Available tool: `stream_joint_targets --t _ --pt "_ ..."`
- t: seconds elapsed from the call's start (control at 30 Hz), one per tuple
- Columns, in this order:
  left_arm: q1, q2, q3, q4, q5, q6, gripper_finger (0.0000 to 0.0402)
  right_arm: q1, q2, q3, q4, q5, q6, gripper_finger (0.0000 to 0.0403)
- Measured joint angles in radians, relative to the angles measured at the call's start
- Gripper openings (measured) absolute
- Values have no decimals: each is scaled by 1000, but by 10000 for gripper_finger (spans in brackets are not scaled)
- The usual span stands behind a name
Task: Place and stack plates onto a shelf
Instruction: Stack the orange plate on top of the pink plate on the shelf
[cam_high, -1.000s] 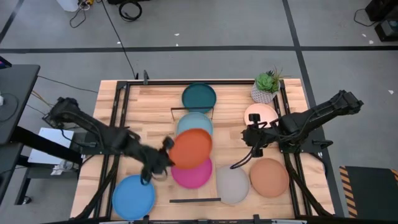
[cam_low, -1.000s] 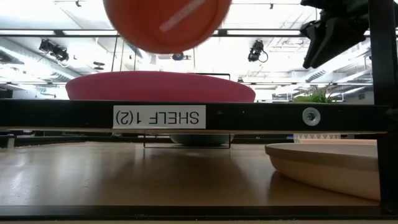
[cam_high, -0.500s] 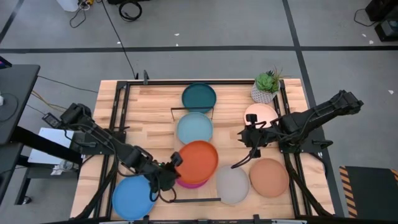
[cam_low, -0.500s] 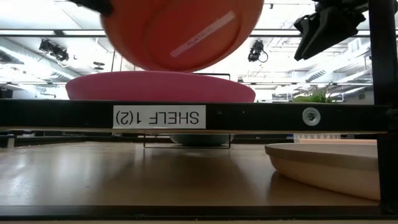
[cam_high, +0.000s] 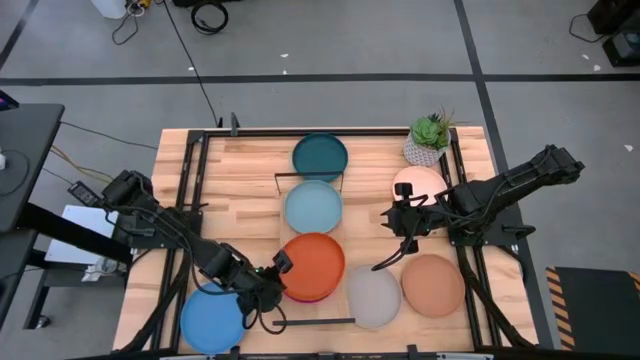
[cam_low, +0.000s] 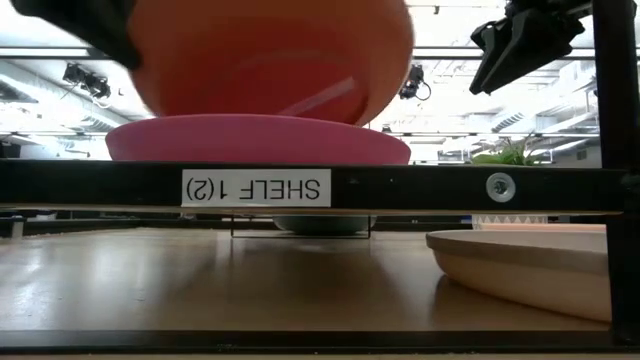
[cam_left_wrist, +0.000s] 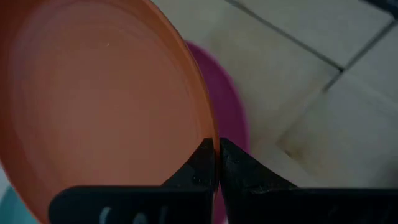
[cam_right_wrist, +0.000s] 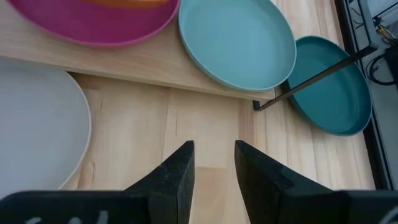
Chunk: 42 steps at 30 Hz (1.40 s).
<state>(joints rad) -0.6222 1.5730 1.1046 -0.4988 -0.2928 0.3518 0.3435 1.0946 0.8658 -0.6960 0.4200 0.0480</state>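
Jaws of left gripper (cam_left_wrist: 216, 163) clenched on the orange plate's (cam_high: 312, 266) rim; plate sits over the magenta plate (cam_low: 258, 138) on the shelf (cam_low: 400, 186). Right gripper (cam_right_wrist: 213, 163) parted, apart, above bare wood.

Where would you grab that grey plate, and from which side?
Probably by its thin raised rim, from the side nearest the right gripper. The grey plate lies flat on the table, so only the rim fits between narrow jaws; the terracotta plate crowds its outer side.
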Motion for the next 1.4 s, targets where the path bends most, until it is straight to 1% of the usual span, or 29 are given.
stream_joint_targets --t 0.1,0.17,0.43,0.5,0.6,0.67,0.77,0.9,0.97,1.07,1.17,1.27,1.33,1.4 --pt "-10 0 0 -5 -9 -16 20 0 0 0 0 -4 12 121" --pt "-10 0 0 -11 -25 -65 27 0 0 0 0 -15 22 121" --pt "-10 0 4 -67 -18 -229 99 1 0 0 -1 -28 38 121" --pt "-10 -2 30 -120 -20 -278 110 1 0 0 -1 -28 37 121" --pt "-10 -19 78 -185 -29 -335 115 1 0 0 -1 -28 29 121" --pt "-10 -32 98 -196 -29 -356 116 1 0 0 2 -23 13 121" --pt "-10 -58 106 -204 -29 -415 116 1 0 0 20 -22 -3 121" --pt "-23 -85 94 -225 -38 -530 116 1 0 0 25 -22 -24 121" --pt "-34 -84 78 -239 -69 -566 116 1 0 0 43 -22 -43 121" --pt "-44 -83 43 -210 -134 -592 116 1 0 0 78 -22 -84 121" --pt "-42 -83 11 -166 -233 -595 117 0 0 0 113 -22 -128 121" --pt "-42 -83 8 -127 -331 -595 117 -7 0 0 142 -22 -158 121" --pt "-37 -83 7 -97 -363 -594 117 -15 0 0 144 -22 -163 121" --pt "-28 -76 7 -65 -365 -594 117 -24 0 0 143 -22 -164 121"
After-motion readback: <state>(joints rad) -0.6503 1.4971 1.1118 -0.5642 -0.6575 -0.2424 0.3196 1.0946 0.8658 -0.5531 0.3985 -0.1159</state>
